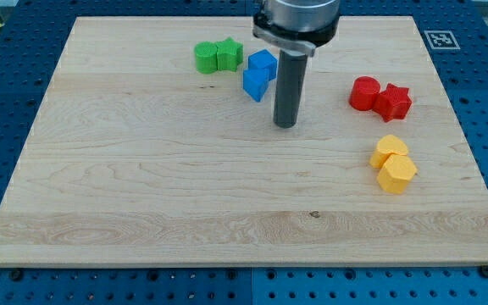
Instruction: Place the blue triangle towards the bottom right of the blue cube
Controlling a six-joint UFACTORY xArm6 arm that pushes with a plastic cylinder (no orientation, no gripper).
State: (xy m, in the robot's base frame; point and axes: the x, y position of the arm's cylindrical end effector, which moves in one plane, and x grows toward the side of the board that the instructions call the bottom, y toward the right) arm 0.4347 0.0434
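Nudging the blue triangle rightward needs my tip circling to its left; no claw shows.

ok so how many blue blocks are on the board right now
2. The blue cube sits near the view's top centre, and the blue triangle touches it just below-left. My tip rests to their lower right. The rod could hide something behind it.

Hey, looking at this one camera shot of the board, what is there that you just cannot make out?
- Camera view: the arm above my tip is cut off by the view's top edge.
- Whether the blue triangle touches the blue cube: too close to tell.
- The two yellow blocks overlap; exact shapes unclear.
- The marker at the view's top right: too small to read.
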